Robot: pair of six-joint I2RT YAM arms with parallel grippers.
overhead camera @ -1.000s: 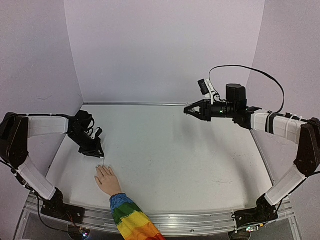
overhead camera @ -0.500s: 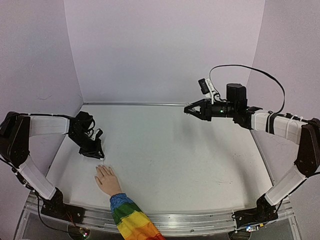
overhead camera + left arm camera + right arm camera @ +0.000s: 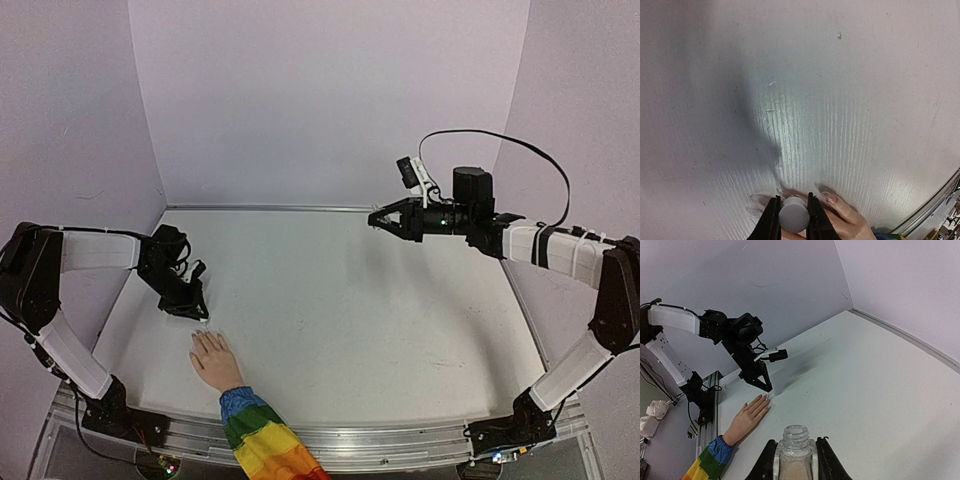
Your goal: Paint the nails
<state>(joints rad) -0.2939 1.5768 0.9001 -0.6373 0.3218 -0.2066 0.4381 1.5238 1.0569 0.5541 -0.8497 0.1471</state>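
Note:
The skin-coloured mannequin hand [image 3: 214, 362] with a rainbow-striped sleeve [image 3: 262, 443] lies palm down at the near left of the table. Its pale nails [image 3: 203, 334] point away from the arm bases. My left gripper [image 3: 200, 315] hovers right over those fingertips, shut on a small grey-white round cap [image 3: 793, 214]. In the left wrist view one nail [image 3: 829, 197] shows just right of the fingers; what hangs under the cap is hidden. My right gripper [image 3: 375, 221] is raised at the back right, shut on an open clear bottle [image 3: 796, 452] with pale liquid inside.
An aluminium rail [image 3: 400, 438] runs along the table's near edge. Purple walls close in the left, back and right sides. A black cable [image 3: 500, 140] loops above the right arm. Crumpled paper [image 3: 652, 414] lies beyond the table's near edge.

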